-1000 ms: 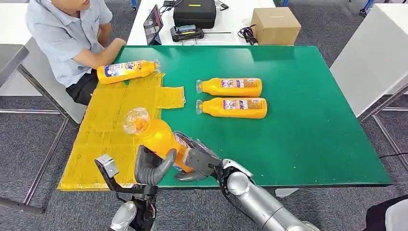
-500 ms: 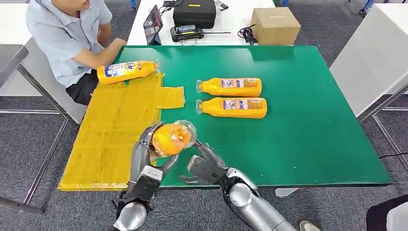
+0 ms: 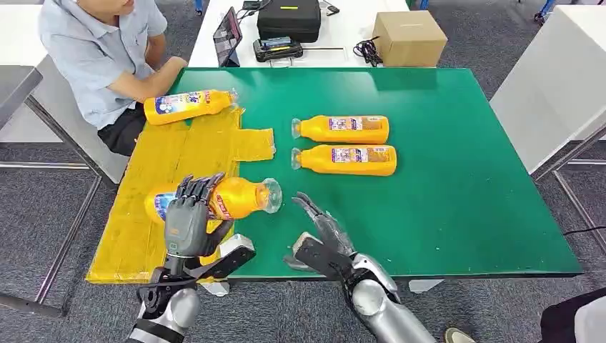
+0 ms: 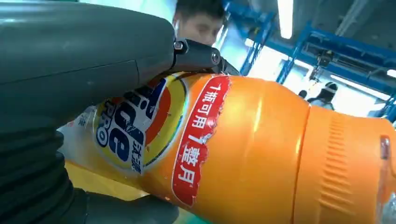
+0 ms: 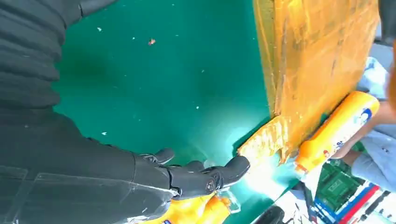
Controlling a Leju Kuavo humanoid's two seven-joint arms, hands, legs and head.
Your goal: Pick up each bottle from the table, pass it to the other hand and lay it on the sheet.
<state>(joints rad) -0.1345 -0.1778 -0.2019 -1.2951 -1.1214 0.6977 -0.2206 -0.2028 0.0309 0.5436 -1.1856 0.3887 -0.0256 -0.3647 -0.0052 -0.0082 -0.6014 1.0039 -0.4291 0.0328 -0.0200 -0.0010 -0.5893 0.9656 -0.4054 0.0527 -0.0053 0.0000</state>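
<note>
My left hand point(image 3: 188, 220) grips an orange bottle point(image 3: 227, 198) around its labelled middle and holds it sideways over the yellow sheet point(image 3: 164, 193), its clear cap toward the green table. The bottle point(image 4: 261, 149) is seen close up in the left wrist view, under my fingers. My right hand point(image 3: 323, 239) is open, fingers spread, near the table's front edge and apart from the bottle. Two more orange bottles point(image 3: 341, 129) point(image 3: 346, 159) lie side by side mid-table. Another bottle point(image 3: 187, 105) point(image 5: 336, 130) lies at the sheet's far end.
A person point(image 3: 100, 50) sits at the table's far left corner, an arm beside the far bottle. Behind the green table point(image 3: 457, 171) a white table holds a tablet point(image 3: 227, 33), a black case point(image 3: 289, 18) and a cardboard box point(image 3: 409, 38).
My left hand took the bottle over from the right hand, turned it from upright to lying sideways and carried it left over the sheet. My right hand let go and opened.
</note>
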